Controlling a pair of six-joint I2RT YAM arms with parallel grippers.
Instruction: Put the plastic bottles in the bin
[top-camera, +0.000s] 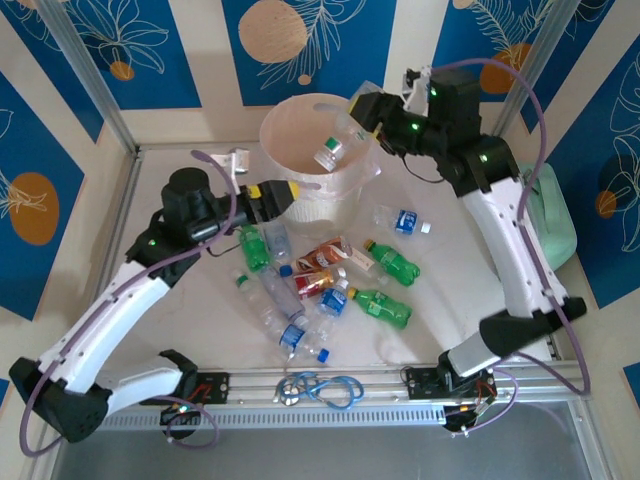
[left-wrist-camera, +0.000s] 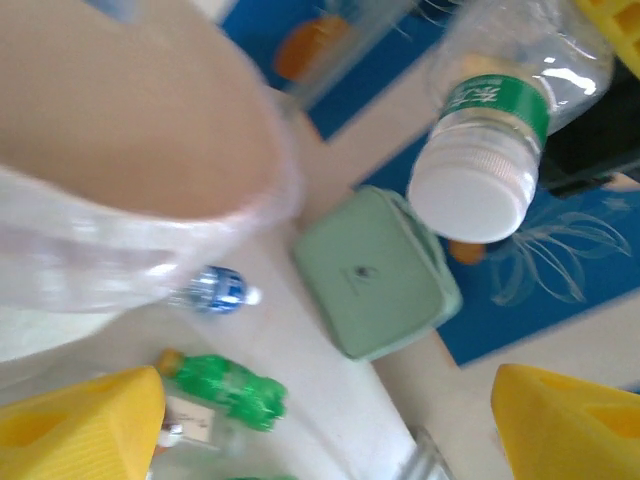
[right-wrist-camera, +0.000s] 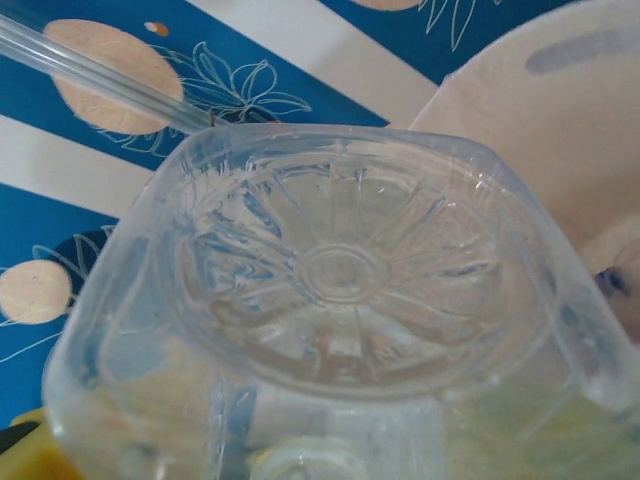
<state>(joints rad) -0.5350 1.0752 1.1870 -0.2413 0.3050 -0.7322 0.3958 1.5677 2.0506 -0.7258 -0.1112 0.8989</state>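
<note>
The white bin (top-camera: 300, 195) stands at the back of the table. My right gripper (top-camera: 368, 108) hangs over its rim, shut on the base of a clear plastic bottle (top-camera: 330, 150) with a green label, its white cap pointing down into the bin. The left wrist view shows that same bottle (left-wrist-camera: 490, 120), and its ribbed base (right-wrist-camera: 340, 270) is in the right wrist view. My left gripper (top-camera: 290, 192) is open beside the bin's front wall, nothing between its yellow fingers (left-wrist-camera: 90, 425). Several plastic bottles lie on the table: green ones (top-camera: 392, 262), clear blue-labelled ones (top-camera: 405, 221) and red-labelled ones (top-camera: 325, 258).
A mint-green case (top-camera: 555, 215) sits at the table's right edge, beside the right arm, and the left wrist view shows that case (left-wrist-camera: 375, 270) too. A blue cable loop (top-camera: 320, 388) lies on the front rail. Metal frame posts stand at the back corners.
</note>
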